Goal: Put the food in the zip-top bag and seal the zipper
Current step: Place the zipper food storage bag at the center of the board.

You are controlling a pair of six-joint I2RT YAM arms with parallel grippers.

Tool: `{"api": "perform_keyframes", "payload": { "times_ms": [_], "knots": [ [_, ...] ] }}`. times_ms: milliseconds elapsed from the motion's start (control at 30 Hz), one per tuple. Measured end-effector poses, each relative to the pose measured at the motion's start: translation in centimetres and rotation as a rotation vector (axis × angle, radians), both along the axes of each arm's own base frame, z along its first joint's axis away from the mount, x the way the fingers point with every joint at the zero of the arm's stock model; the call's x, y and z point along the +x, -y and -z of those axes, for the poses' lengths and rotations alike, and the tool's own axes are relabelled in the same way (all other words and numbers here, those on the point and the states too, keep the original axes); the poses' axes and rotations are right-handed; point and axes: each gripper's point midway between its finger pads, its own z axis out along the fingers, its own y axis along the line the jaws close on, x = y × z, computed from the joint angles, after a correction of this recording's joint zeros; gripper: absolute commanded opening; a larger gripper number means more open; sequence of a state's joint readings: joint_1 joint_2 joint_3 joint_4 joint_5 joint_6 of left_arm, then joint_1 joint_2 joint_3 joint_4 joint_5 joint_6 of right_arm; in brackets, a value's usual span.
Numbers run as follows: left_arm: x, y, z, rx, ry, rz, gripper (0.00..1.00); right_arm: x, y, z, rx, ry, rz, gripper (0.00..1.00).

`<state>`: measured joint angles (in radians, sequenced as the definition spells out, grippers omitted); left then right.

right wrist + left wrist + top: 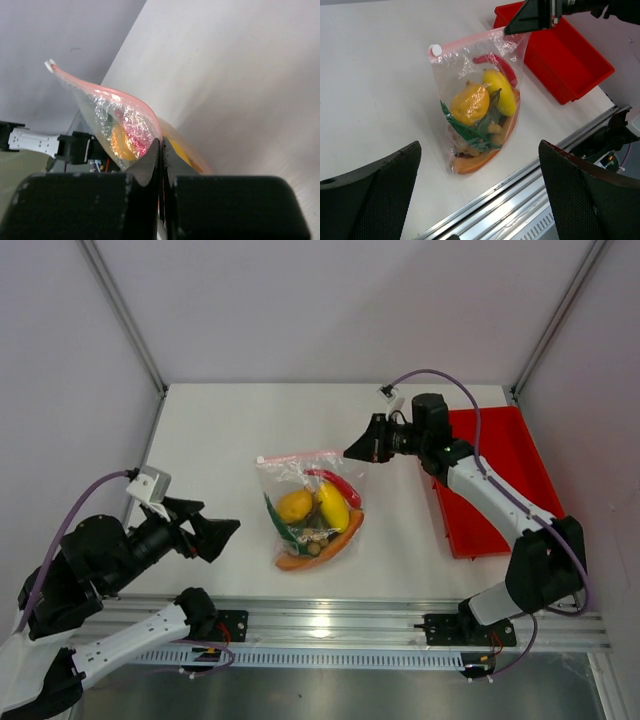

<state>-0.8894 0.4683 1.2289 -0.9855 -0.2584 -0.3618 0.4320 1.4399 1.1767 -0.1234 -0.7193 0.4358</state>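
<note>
The zip-top bag [310,505] hangs over mid-table, holding the food: a yellow lemon [469,104], a yellow pepper [500,92], a red chili [495,62], green onion [465,131] and a long bread roll [475,162]. Its zipper [300,456] runs along the far edge, with a white slider tab [435,49] at the left end. My right gripper [350,452] is shut on the zipper's right corner [156,131], lifting the bag. My left gripper [215,530] is open and hangs clear of the bag, to its left and nearer the table's front.
A red tray [500,480] sits at the right of the table, under my right arm. The aluminium rail [330,620] runs along the near edge. White walls close in the back and both sides.
</note>
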Motion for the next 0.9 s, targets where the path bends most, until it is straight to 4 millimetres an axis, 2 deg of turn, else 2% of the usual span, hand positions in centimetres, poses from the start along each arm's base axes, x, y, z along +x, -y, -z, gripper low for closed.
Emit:
{"api": "perform_keyframes", "payload": {
  "times_ms": [233, 433, 600, 767, 833, 867, 900],
  "knots": [
    [0.5, 0.7, 2.6, 0.044, -0.031, 0.006, 0.99, 5.7, -0.9, 3.3, 0.002, -0.044, 0.008, 0.0],
    [0.4, 0.7, 2.8, 0.034, -0.023, 0.01, 1.0, 10.8, 0.5, 7.3, 0.002, -0.091, 0.05, 0.0],
    [0.5, 1.1, 3.4, 0.042, -0.032, 0.02, 0.99, 13.5, 1.8, 11.0, -0.014, -0.145, 0.091, 0.0],
    [0.7, 2.0, 4.6, 0.05, -0.051, 0.042, 1.0, 15.1, 1.7, 12.4, -0.026, -0.149, 0.101, 0.0],
    [0.7, 2.4, 5.1, 0.051, -0.062, 0.055, 0.99, 15.8, 1.7, 12.7, -0.035, -0.143, 0.115, 0.07],
    [0.7, 2.7, 5.4, 0.051, -0.069, 0.063, 1.0, 16.1, 1.7, 12.8, -0.041, -0.144, 0.122, 0.14],
    [0.6, 3.0, 5.6, 0.048, -0.074, 0.073, 0.99, 16.4, 1.8, 12.9, -0.051, -0.143, 0.135, 0.3]
  ]
}}
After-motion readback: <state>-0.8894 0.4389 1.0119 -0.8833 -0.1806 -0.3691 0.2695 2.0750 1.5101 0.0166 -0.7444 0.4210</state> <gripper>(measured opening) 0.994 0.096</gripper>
